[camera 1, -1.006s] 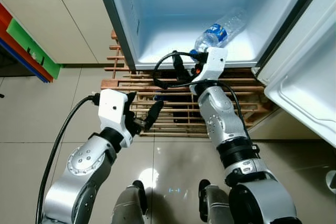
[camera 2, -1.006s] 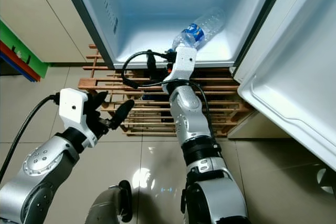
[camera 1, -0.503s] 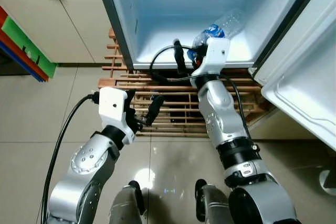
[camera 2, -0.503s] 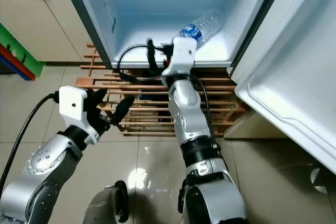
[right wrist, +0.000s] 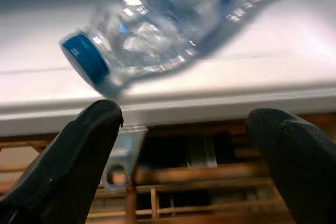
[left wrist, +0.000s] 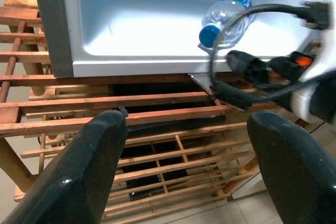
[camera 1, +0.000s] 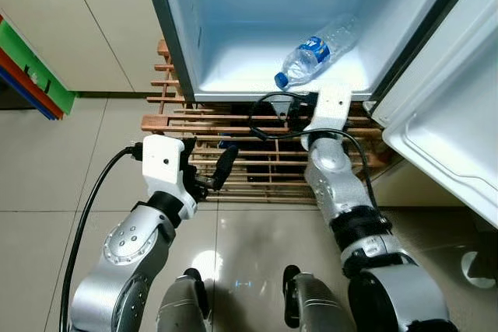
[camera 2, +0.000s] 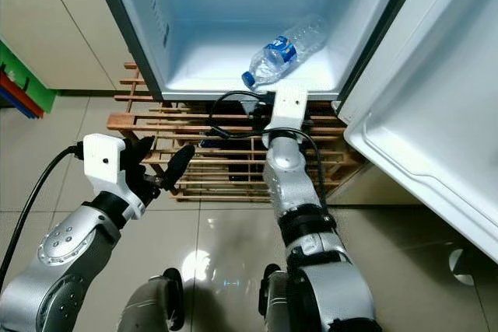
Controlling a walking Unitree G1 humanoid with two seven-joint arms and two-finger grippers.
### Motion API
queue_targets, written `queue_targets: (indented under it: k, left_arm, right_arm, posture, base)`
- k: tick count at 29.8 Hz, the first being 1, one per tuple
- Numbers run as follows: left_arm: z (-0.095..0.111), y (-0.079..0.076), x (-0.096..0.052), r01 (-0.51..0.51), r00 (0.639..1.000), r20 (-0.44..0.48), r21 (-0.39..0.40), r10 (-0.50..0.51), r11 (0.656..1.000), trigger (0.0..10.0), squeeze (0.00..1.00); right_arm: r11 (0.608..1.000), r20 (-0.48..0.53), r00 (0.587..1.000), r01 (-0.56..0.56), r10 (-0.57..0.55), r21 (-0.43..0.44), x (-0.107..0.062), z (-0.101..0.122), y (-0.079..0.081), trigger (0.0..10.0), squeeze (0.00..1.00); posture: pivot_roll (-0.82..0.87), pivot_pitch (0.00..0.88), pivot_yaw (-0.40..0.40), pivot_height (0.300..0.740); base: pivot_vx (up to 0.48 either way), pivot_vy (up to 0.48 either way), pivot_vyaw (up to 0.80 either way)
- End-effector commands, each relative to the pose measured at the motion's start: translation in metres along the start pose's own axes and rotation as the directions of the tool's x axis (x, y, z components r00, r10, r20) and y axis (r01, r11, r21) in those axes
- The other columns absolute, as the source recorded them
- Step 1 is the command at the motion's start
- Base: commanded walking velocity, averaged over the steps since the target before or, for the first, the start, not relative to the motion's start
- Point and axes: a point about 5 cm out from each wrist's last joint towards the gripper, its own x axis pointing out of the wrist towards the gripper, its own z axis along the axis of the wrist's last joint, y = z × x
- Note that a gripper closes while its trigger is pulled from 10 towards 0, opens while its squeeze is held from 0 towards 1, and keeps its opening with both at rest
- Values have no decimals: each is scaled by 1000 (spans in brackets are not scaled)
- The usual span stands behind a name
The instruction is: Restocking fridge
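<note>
Lying on its side on fridge (camera 1: pixel 233 60) floor, cap at 7 o'clock near front lip: bottle (camera 1: pixel 315 50). Right pincer (right wrist: pixel 184 145) wide, empty, just below. Left pincer (left wrist: pixel 194 166) wide, idle. Risk: rolling out over lip if nudged.

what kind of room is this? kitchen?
Probably a home kitchen or utility corner: an open fridge stands on a wooden slatted pallet over glossy floor tiles, with beige cabinets beside it. A water bottle lies on the fridge floor.
</note>
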Motion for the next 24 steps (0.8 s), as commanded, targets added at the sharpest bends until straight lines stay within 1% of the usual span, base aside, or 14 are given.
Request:
queue_targets:
  k: [1, 3, 6, 8, 11, 12, 13, 15, 17, 18, 20, 21, 23, 24]
  left_arm:
    - [-1, -1, -6, -18, 1000, -10, 6, 18, 1000, 10000, 0]
    - [-1, -1, -7, -22, 1000, -11, 6, 23, 1000, 10000, 0]
    - [-1, 0, -11, -42, 999, -12, 8, 42, 999, 10000, 0]
    - [-1, 1, -13, -51, 999, -13, 8, 51, 999, 10000, 0]
    - [-2, -1, -15, -58, 998, -18, 7, 58, 998, 10000, 0]
    - [-2, -1, -15, -58, 998, -18, 7, 58, 998, 10000, 0]
    - [-3, -3, -15, -59, 998, -21, 5, 59, 998, 10000, 0]
    - [-3, -3, -15, -62, 998, -20, 5, 63, 998, 10000, 0]
    - [-2, -2, -15, -73, 997, -18, 18, 73, 997, 10000, 0]
    - [-2, -2, -15, -73, 997, -18, 18, 73, 997, 10000, 0]
    - [-2, -1, -14, -89, 996, -12, 27, 89, 996, 10000, 0]
    - [-2, 0, -13, -94, 995, -13, 33, 94, 995, 10000, 0]
    - [-1, -2, -8, -85, 996, 2, 47, 85, 995, 10000, 0]
    - [-1, -2, -6, -82, 997, 8, 52, 82, 995, 10000, 0]
  right_arm:
    - [1000, -11, 1000, -4, 3, -2, 3, 1, 5, 10000, 0]
    - [1000, -14, 1000, -10, 10, -5, 4, 4, 8, 10000, 0]
    - [997, 8, 998, -66, 67, -44, 7, 17, 28, 10000, 0]
    - [994, 16, 995, -94, 95, -61, 7, 22, 37, 10000, 0]
    - [980, -3, 980, -197, 197, -8, 4, 25, 57, 10000, 0]
    - [980, -3, 980, -197, 197, -8, 4, 25, 57, 10000, 0]
    - [956, -12, 957, -287, 288, 66, 0, 26, 73, 10000, 0]
    - [939, 10, 943, -333, 333, 87, -2, 29, 81, 10000, 0]
    - [929, 62, 931, -363, 359, 72, -3, 38, 85, 10000, 0]
    - [929, 62, 931, -363, 359, 72, -3, 38, 85, 10000, 0]
    - [934, 109, 931, -355, 348, 42, -2, 43, 82, 10000, 0]
    - [939, 127, 935, -339, 331, 49, -2, 43, 78, 10000, 0]
    - [963, 196, 948, -264, 249, 52, -4, 37, 55, 10000, 0]
    - [969, 219, 949, -243, 226, 52, -6, 34, 47, 10000, 0]
  posture:
    - [124, 285, -39, 740]
    - [128, 285, -41, 740]
    - [160, 293, -56, 740]
    - [165, 295, -59, 740]
    - [168, 296, -63, 740]
    - [168, 296, -63, 740]
    - [174, 296, -66, 740]
    - [173, 299, -69, 740]
    - [167, 300, -72, 740]
    - [167, 300, -72, 740]
    - [159, 303, -76, 740]
    - [148, 303, -81, 740]
    - [117, 276, -81, 740]
    - [117, 276, -81, 740]
  base:
    - [0, 0, 0]
    - [0, 0, 0]
    - [0, 0, 0]
    - [0, 0, 0]
    - [0, 0, 0]
    - [0, 0, 0]
    - [0, 0, 0]
    - [0, 0, 0]
    - [0, 0, 0]
    - [0, 0, 0]
    - [0, 0, 0]
    - [0, 0, 0]
    - [0, 0, 0]
    - [0, 0, 0]
